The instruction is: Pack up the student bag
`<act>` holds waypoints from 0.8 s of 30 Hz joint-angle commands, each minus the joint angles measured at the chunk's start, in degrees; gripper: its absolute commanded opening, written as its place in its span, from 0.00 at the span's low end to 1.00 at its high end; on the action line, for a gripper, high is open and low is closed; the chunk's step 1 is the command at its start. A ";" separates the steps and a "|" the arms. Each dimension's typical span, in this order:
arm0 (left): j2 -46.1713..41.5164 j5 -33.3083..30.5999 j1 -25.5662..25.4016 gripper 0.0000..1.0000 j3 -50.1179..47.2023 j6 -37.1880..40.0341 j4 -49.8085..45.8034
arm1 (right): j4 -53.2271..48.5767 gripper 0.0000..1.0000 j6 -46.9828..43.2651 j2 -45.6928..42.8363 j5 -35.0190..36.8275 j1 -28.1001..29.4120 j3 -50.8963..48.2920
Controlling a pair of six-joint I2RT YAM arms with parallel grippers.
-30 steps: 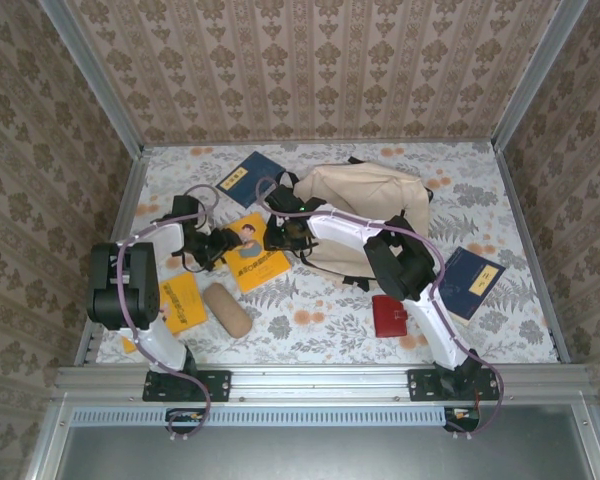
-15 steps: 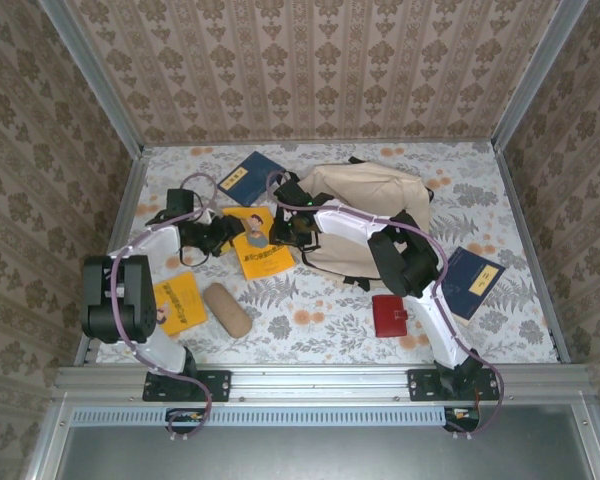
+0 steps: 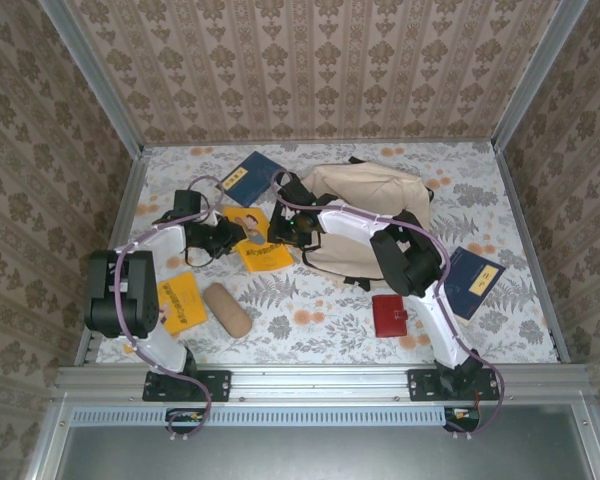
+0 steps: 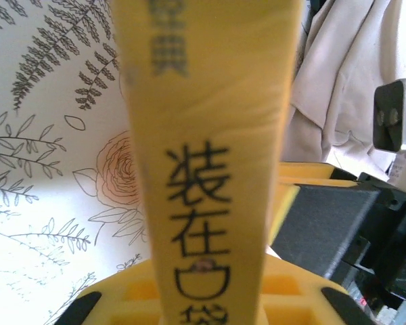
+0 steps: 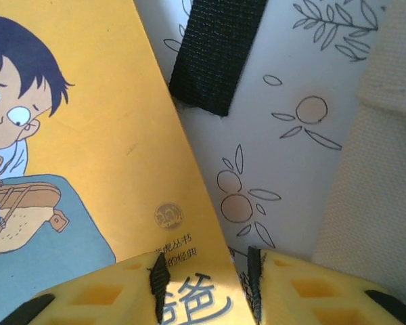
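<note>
The student bag (image 3: 365, 190) lies slumped toward the far side of the surface, right of centre, with the right arm reaching across its near edge. It looks soft and light, a limp cream fabric that will sag and fold rather than hold its mouth open. A sound hold would probably be the rim of the opening beside a zipper, or a black strap (image 5: 216, 54), which is flat webbing and gives a firm pinch. From here I cannot tell whether the mouth is open.

The left tool (image 3: 235, 237) is clamped on the yellow book (image 3: 260, 250), just left of the bag; its spine runs straight up between the pads. The right tool (image 5: 204, 288) hangs over that book's corner, jaws part-way apart and pinching nothing. The book is thin, stiff and smooth-covered — it should slide in easily if the fabric is lifted clear.
</note>
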 commanded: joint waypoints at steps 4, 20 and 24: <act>-11.73 -4.46 -0.95 0.07 3.03 1.15 -2.13 | 3.35 0.62 1.99 -15.82 -4.09 -0.95 -10.24; -23.27 -12.21 -13.07 0.04 6.30 -21.59 19.14 | 49.58 1.00 37.28 -36.63 -17.13 -7.19 -39.58; -22.83 -15.65 -14.36 0.04 7.03 -24.41 24.99 | 55.46 0.99 43.47 -36.17 -13.31 -6.69 -41.93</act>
